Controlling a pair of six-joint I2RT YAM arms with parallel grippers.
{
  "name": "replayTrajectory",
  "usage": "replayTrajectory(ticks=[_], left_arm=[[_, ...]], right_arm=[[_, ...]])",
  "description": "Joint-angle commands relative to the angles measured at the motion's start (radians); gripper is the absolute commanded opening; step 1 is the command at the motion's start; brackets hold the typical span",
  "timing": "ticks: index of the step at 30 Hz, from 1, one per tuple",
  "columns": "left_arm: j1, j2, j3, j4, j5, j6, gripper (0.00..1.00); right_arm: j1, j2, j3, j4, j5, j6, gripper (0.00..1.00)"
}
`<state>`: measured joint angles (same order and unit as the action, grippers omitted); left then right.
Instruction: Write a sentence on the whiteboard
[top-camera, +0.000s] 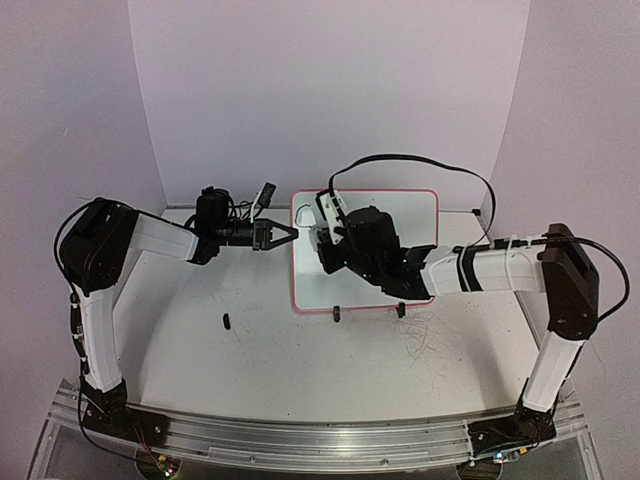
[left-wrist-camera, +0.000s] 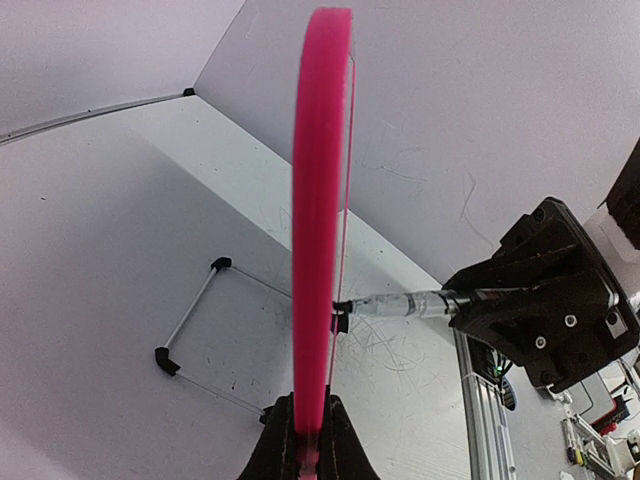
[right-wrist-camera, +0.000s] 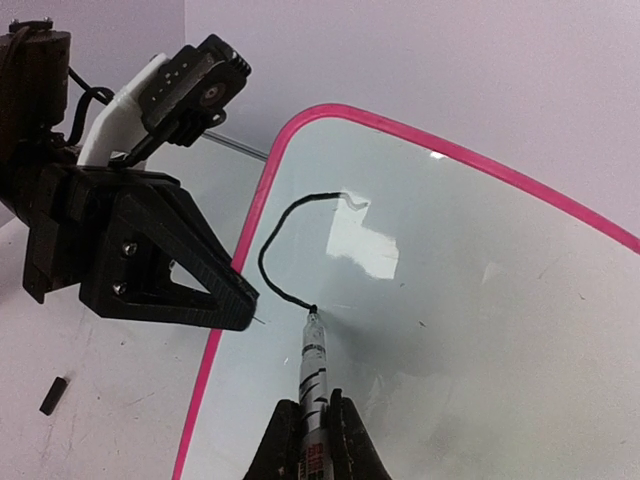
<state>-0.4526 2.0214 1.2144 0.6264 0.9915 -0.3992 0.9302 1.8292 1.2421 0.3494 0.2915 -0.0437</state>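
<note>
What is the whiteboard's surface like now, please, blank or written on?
Written on: a curved black stroke crosses the whiteboard, ending at the tip of the marker.

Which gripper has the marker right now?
The right gripper: it holds the marker, tip touching the whiteboard at the end of a black stroke. The left gripper clamps the board's pink frame instead.

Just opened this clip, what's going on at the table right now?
The left tool is clamped on the left edge of the pink-framed whiteboard, apparently steadying it. The right tool grips a marker with its tip touching the board surface. One curved black stroke is drawn near the board's corner. No readable letters or sentence are on it yet.
</note>
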Motion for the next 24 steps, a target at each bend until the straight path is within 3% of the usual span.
replayTrajectory(ticks=[1,10,24], left_arm=[[-0.02,-0.074,-0.011,0.016,0.03,0.017,0.0],[-0.02,-0.07,-0.008,0.013,0.032,0.016,0.0],[-0.021,-0.069,-0.009,0.012,0.033,0.018,0.0]], right_arm=[[-0.009,-0.102,-0.054,0.085,0.013,-0.004,0.0],[-0.021,-0.095,-0.054,0.111,-0.044,-0.018,0.0],[-0.026,-0.061,-0.028,0.14,0.019,-0.025,0.0]])
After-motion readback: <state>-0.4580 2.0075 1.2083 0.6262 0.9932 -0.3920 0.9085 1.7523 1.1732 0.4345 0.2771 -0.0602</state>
